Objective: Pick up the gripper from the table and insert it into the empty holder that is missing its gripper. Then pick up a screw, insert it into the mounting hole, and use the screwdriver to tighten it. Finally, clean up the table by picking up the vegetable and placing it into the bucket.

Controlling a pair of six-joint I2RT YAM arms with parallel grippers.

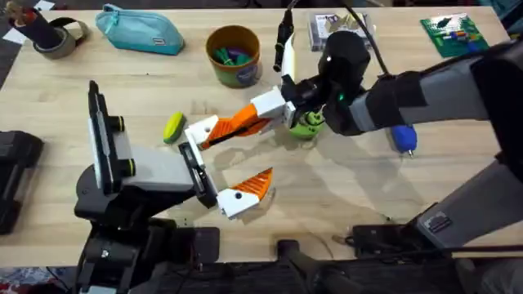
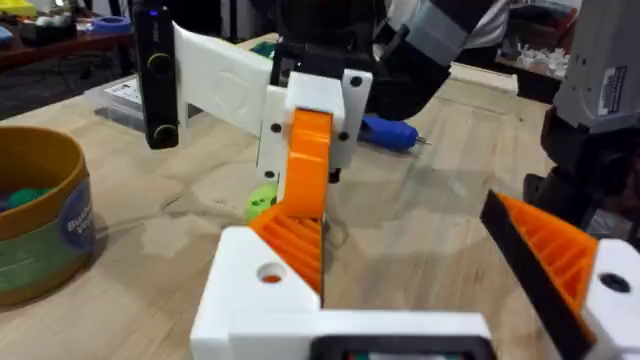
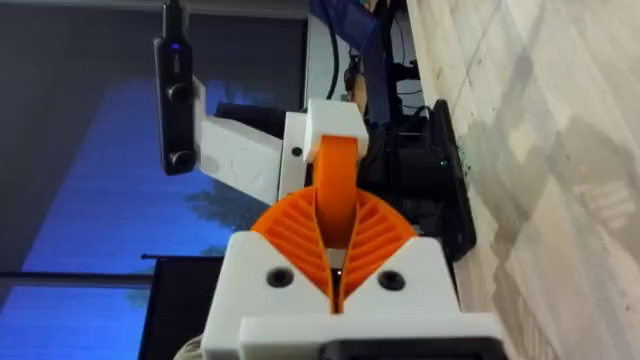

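Note:
The loose orange gripper (image 1: 231, 128) lies across the gap between the two arms, one end at the plain white holder (image 1: 200, 132) on my left arm. My right gripper (image 1: 260, 117) is shut on its other end. In the right wrist view my ribbed orange pads (image 3: 290, 235) clamp the gripper (image 3: 336, 175) just below the holder (image 3: 335, 125). My left gripper (image 1: 227, 163) is open, its other orange finger (image 1: 255, 184) set well apart. A yellow-green vegetable (image 1: 173, 127) lies on the table (image 1: 343, 196) left of the holder. The mustard bucket (image 1: 233, 55) stands behind, with coloured pieces inside.
A round green item (image 1: 307, 124) sits under my right wrist. A blue-handled screwdriver (image 1: 404, 139) lies to the right. Along the far edge are a teal pouch (image 1: 140, 31), a tape roll (image 1: 57, 38), a clear packet (image 1: 335, 28) and a green board (image 1: 453, 34).

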